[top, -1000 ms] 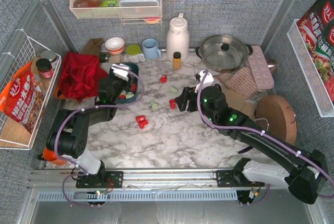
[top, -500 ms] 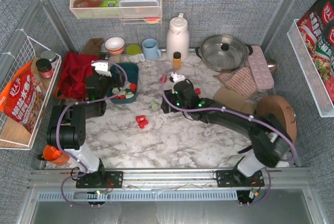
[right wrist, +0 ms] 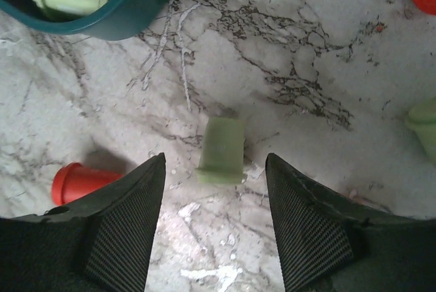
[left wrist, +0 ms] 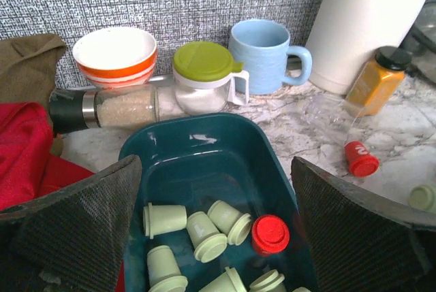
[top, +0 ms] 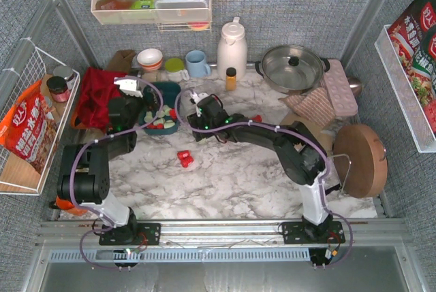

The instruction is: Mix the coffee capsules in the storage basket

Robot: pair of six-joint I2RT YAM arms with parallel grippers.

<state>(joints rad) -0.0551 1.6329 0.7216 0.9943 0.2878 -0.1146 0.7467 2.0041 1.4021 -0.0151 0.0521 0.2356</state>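
The dark teal storage basket (top: pixel 170 88) stands at the back left of the marble table. In the left wrist view the basket (left wrist: pixel 204 149) holds several mint green coffee capsules (left wrist: pixel 204 236) and one red one (left wrist: pixel 270 233). My left gripper (left wrist: pixel 214 169) hangs open just above it, holding nothing. My right gripper (right wrist: pixel 214 159) is open low over the table, with a green capsule (right wrist: pixel 222 150) lying on its side between the fingertips, untouched. A red capsule (right wrist: pixel 78 182) lies to its left, and the basket's corner (right wrist: pixel 116 23) shows at the top left. Two more red capsules (top: pixel 184 158) lie mid-table.
A white thermos (top: pixel 231 47), blue mug (top: pixel 197 64), amber bottle (top: pixel 231 77) and a steel pot (top: pixel 293 67) line the back. A red cloth (top: pixel 102 98) lies left of the basket. Loose capsules, one red (left wrist: pixel 359 159) and one green (left wrist: pixel 424 197), lie right of it.
My left gripper has opened wide and drawn back left over the basket. My right arm has swung left across the table to the green capsule near the basket.
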